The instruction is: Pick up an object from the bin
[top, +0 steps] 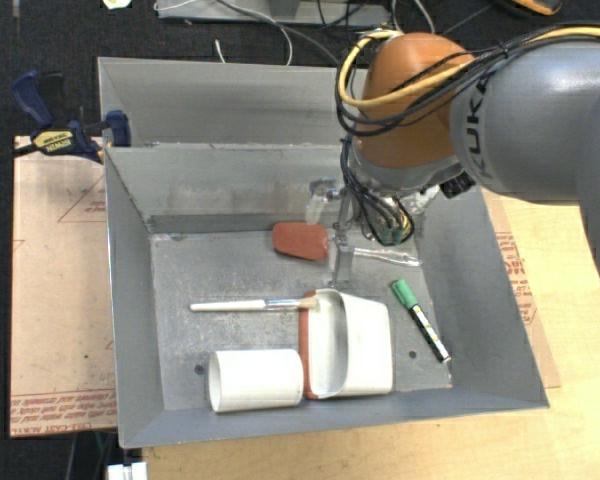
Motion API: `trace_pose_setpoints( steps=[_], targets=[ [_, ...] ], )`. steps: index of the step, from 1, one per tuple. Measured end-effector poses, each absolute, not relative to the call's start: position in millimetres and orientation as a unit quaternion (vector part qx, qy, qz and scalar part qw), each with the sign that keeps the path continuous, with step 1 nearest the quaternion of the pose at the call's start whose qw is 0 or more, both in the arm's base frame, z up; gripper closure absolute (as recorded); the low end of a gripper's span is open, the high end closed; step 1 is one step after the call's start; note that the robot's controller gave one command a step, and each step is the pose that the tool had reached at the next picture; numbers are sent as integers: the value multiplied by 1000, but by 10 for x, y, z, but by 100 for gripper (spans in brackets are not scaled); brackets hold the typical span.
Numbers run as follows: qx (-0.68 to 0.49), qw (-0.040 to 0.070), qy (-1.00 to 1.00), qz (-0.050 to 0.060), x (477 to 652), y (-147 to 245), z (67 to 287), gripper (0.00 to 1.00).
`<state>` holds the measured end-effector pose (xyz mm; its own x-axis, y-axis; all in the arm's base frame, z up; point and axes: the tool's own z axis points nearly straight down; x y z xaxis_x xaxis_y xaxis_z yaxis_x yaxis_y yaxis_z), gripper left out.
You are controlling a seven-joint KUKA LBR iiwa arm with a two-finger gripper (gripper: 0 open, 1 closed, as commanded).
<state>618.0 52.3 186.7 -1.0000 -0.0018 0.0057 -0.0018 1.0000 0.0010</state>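
My gripper [342, 256] hangs below the orange wrist cover, low over the middle of the bin. Just to its left, close against it, lies a flat reddish-brown oval lump [299, 240]. I see nothing held in the gripper. Right below the gripper's tip sits a white scoop with an orange edge [350, 346]. A thin clear plastic piece [385, 257] lies to its right on the bin floor.
A white stick with an orange end [248, 306] lies left of the scoop. A white cup [256, 379] rests on its side at the front left. A black marker with a green cap [418, 319] lies at the right. The arm reaches in from the upper right.
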Motion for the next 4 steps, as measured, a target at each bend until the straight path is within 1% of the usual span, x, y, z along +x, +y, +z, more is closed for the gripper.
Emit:
trace_pose_setpoints(
  steps=[1, 2, 3, 4],
  targets=[
    [0, -1, -1000, -1, 6198, 521, 1916, 0],
    [-5, -4, -1000, -1, 6350, 470, 1200, 0],
    [-59, -2, -998, -2, 6337, 421, 1131, 0],
    [16, -5, -1000, -2, 6433, -166, 1110, 0]
  ],
)
